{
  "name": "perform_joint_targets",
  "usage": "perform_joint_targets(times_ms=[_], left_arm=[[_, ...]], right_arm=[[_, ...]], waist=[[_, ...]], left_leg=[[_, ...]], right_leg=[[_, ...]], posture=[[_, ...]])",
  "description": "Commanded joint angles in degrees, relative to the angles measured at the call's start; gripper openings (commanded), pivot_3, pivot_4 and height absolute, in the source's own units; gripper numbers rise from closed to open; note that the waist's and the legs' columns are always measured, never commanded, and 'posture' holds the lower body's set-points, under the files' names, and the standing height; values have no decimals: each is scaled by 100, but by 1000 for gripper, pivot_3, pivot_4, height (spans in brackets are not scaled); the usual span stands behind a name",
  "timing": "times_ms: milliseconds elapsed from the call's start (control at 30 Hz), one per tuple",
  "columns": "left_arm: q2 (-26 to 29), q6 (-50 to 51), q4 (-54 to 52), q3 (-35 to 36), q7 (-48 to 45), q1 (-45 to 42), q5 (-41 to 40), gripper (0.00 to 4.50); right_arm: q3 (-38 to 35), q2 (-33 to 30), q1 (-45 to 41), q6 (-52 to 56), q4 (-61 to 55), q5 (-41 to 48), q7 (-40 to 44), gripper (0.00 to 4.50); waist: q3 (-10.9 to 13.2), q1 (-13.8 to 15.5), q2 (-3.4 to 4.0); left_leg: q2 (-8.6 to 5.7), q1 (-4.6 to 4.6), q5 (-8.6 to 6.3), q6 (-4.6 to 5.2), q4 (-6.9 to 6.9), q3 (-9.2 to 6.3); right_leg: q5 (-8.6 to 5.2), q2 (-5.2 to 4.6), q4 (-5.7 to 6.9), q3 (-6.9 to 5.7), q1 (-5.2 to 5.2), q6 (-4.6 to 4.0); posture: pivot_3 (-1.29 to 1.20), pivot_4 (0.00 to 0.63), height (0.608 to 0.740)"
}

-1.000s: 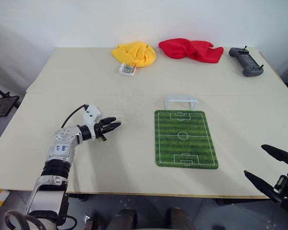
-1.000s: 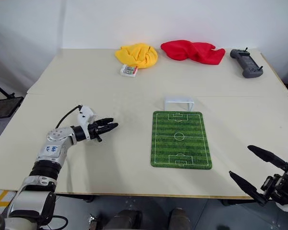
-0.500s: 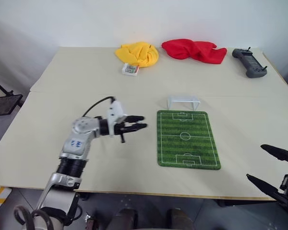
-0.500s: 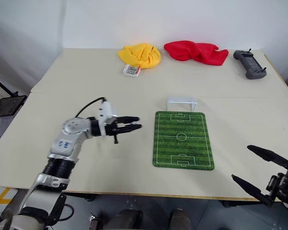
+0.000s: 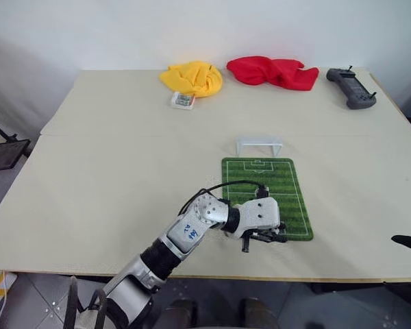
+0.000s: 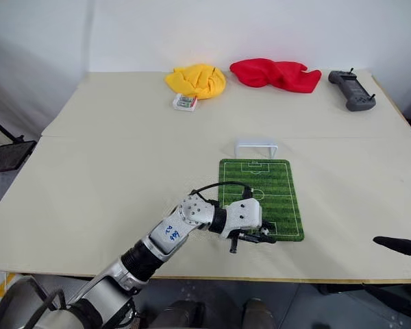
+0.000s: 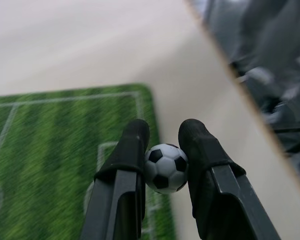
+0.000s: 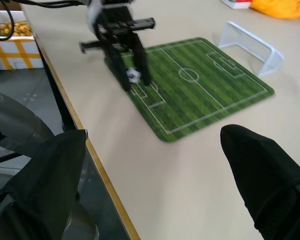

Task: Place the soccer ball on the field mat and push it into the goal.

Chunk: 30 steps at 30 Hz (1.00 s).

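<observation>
L gripper (image 7: 162, 150): I read it as clamped on the soccer ball (image 7: 165, 168), ball pinched between both black fingertips, seen clearly in L wrist view. In the R wrist view the same gripper (image 8: 131, 76) hangs over the near end of the field mat (image 8: 200, 95) with the ball (image 8: 133, 75) at its tips. In the L eye view it sits lower centre of frame (image 5: 279, 237), fingers pointing to frame right, at the mat's bottom edge.

Ball vs mat: ball is above the near penalty-box lines, close to the middle of the mat's near edge. Whether it touches the mat yet, I can't tell.

Key relation: the goal (image 5: 258, 145) stands just past the mat's far short edge, above the mat (image 5: 288, 192) in the L eye view. Mat's long axis runs bottom-to-top of that frame, so from the ball the goal lies straight up-frame, whole pitch length between them. Gripper points across that axis, not along it.

Judgement: next is release on the near end, then a push along the long axis toward the goal. Ball sits right of centre line, so the push needs a slight correction to frame left or it'll miss the goal mouth.

R gripper (image 8: 155, 170): fingers spread wide, nothing held, off the table's near right edge. L arm is the nearer one by far.
</observation>
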Motion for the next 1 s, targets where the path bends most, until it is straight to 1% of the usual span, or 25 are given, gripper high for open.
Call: perform_joint_targets(times_ms=[33, 133, 300, 633, 700, 767, 867, 900, 1000], left_arm=[[-107, -138, -9, 106, 397, 27, 205, 856], [3, -136, -41, 142, 322, 78, 184, 856], [123, -128, -132, 120, 254, 188, 219, 856], [-134, 68, -368, 67, 277, 355, 143, 856], [-140, 97, -402, 55, 266, 383, 157, 1598], [-139, 77, -392, 55, 253, 381, 171, 2150], [-148, -85, -343, 77, 346, 362, 240, 3141], [-150, -157, -319, 79, 347, 349, 245, 3366], [-153, -268, -339, 86, 288, 341, 202, 3366]], right_arm=[[-243, 218, 87, 139, -481, 85, 152, 4500], [-231, 437, 146, 188, -705, 21, 36, 4500], [-251, 659, 125, 249, -851, -68, -67, 4500], [-183, 973, 138, 311, -1090, -193, -217, 4500], [-175, 985, 111, 338, -1098, -211, -232, 4500], [-162, 989, 82, 363, -1098, -223, -245, 4500], [-140, 1005, 63, 388, -1099, -234, -256, 4500], [-133, 1016, 67, 389, -1102, -239, -253, 4500], [-114, 1055, 83, 404, -1113, -241, -254, 4500]], waist=[[0, 28, -1], [0, 114, 1], [-6, 142, 11], [-9, 166, 16], [-9, 166, 16], [-9, 159, 16], [-9, 160, 16], [-9, 160, 16], [-10, 161, 16]], left_leg=[[0, -1, 0, 0, -1, -1], [0, -1, -1, 0, -4, -2], [-2, -2, -3, 2, -5, -1], [-4, -4, -5, 4, -3, 0], [-4, -3, -4, 4, -2, 2], [-4, -2, -4, 4, -1, 4], [-4, -2, -5, 5, -2, 5], [-4, -2, -5, 5, -2, 5], [-4, -2, -5, 5, -3, 5]], right_leg=[[0, 1, -2, 0, 0, 1], [2, 0, -4, 0, -2, 3], [4, -2, -7, 2, -4, 7], [7, -4, -9, 4, -3, 12], [7, -4, -9, 4, -3, 12], [7, -4, -9, 5, -3, 12], [7, -4, -9, 7, -3, 12], [7, -4, -9, 7, -3, 11], [7, -4, -9, 7, -3, 11]], posture=[[0, 150, 740], [0, 150, 740], [0, 150, 740], [0, 150, 740], [0, 150, 740], [0, 150, 740], [0, 150, 740], [0, 150, 740], [0, 150, 740]])
